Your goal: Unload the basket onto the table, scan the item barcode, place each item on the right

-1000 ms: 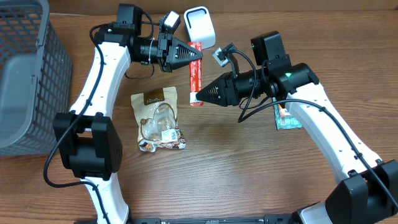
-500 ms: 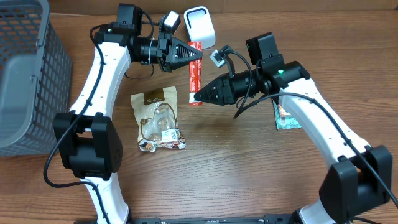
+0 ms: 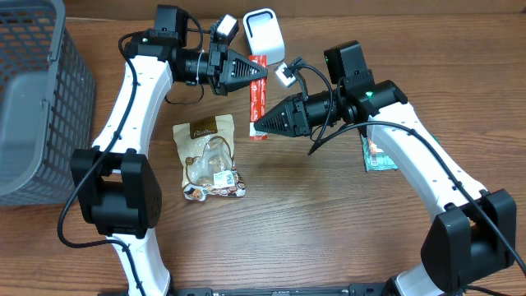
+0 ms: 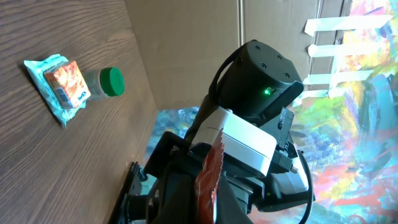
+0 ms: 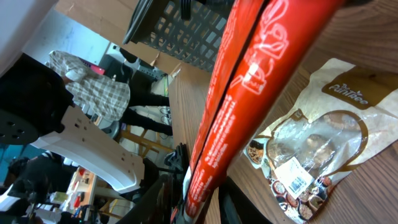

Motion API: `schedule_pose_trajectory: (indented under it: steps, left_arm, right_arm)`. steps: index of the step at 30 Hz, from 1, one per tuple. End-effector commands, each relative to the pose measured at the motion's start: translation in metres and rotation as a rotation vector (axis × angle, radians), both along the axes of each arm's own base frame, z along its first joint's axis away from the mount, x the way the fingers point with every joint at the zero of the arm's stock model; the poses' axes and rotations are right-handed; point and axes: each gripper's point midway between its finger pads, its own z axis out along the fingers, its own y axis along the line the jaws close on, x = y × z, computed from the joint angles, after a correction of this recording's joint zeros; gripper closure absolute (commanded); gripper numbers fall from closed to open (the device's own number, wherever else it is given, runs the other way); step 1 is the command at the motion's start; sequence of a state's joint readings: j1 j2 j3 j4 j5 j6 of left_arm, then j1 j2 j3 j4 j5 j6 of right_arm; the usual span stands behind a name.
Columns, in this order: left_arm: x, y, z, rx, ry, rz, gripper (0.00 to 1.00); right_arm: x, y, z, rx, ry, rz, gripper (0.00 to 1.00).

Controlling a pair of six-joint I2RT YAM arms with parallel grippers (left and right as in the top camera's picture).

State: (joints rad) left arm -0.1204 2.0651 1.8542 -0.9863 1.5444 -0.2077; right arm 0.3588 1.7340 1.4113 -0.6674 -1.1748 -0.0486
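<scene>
A long red packet [image 3: 259, 99] hangs above the table between my two grippers, below the white scanner box [image 3: 264, 34] at the back. My left gripper [image 3: 261, 72] is shut on its upper end; in the left wrist view the red packet [image 4: 210, 177] is pinched between the dark fingers of the left gripper [image 4: 208, 199]. My right gripper [image 3: 256, 125] is at the lower end. In the right wrist view the red packet [image 5: 249, 93] runs down between the jaws of the right gripper [image 5: 200, 199], which are still part open. No barcode shows on it.
A brown snack bag [image 3: 209, 160] with a white label lies on the table under the packet. A teal packet [image 3: 378, 156] lies beneath the right arm, and a green-capped item [image 4: 112, 81] sits next to it. A grey basket [image 3: 33, 99] fills the left side.
My right gripper has stayed at the packet's lower end, and its jaws have narrowed around it. The left arm and the packet have stayed still.
</scene>
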Motion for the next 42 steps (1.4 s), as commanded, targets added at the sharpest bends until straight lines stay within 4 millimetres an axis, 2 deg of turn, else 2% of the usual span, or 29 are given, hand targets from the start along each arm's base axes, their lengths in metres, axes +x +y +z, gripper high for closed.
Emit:
schedule_pose_trajectory:
  steps: [1, 9, 15, 17, 18, 25, 32, 36, 37, 38, 39, 41, 42]
  left_arm:
    - [-0.004, 0.001, 0.016, -0.003, -0.037, 0.003, 0.96]
    - [-0.004, 0.001, 0.016, -0.006, -0.037, 0.002, 0.96]
    - [-0.004, 0.001, 0.016, -0.005, -0.038, 0.002, 0.96]
    - [-0.004, 0.001, 0.016, -0.005, -0.039, 0.002, 0.96]
    - [-0.004, 0.001, 0.016, -0.005, -0.039, 0.002, 0.96]
    - [0.006, 0.002, 0.011, 0.032, -0.116, 0.027, 0.96]
    - [0.039, 0.02, -0.007, 0.167, -0.245, 0.145, 0.96]
    - [0.049, 0.034, -0.014, 0.215, -0.242, 0.195, 0.96]
    - [0.049, 0.035, -0.014, 0.215, -0.241, 0.197, 0.96]
    - [0.049, 0.036, -0.014, 0.215, -0.241, 0.198, 0.96]
    - [0.049, 0.036, -0.014, 0.215, -0.241, 0.199, 0.96]
    - [0.049, 0.036, -0.014, 0.215, -0.237, 0.2, 0.96]
    - [0.049, 0.036, -0.014, 0.215, -0.238, 0.2, 0.96]
  right_arm:
    - [-0.006, 0.005, 0.004, 0.024, -0.011, 0.03, 0.74]
    - [-0.008, 0.015, -0.001, -0.003, -0.04, 0.034, 0.76]
    - [-0.005, 0.015, 0.0, -0.003, -0.056, 0.027, 0.88]
    - [-0.002, 0.014, -0.005, -0.029, -0.058, 0.007, 0.95]
    - [0.0, 0.013, -0.007, -0.045, -0.059, -0.005, 0.96]
    - [0.014, 0.004, -0.03, -0.18, -0.074, -0.099, 0.96]
    - [0.035, -0.018, -0.061, -0.386, -0.109, -0.232, 0.96]
    - [0.035, -0.019, -0.061, -0.391, -0.11, -0.237, 0.95]
    - [0.035, -0.018, -0.061, -0.388, -0.109, -0.234, 0.9]
    - [0.033, -0.017, -0.059, -0.377, -0.105, -0.225, 0.79]
    - [0.031, -0.015, -0.057, -0.361, -0.099, -0.214, 0.75]
    - [0.028, -0.011, -0.053, -0.331, -0.091, -0.193, 0.76]
    - [0.027, -0.011, -0.052, -0.324, -0.088, -0.188, 0.84]
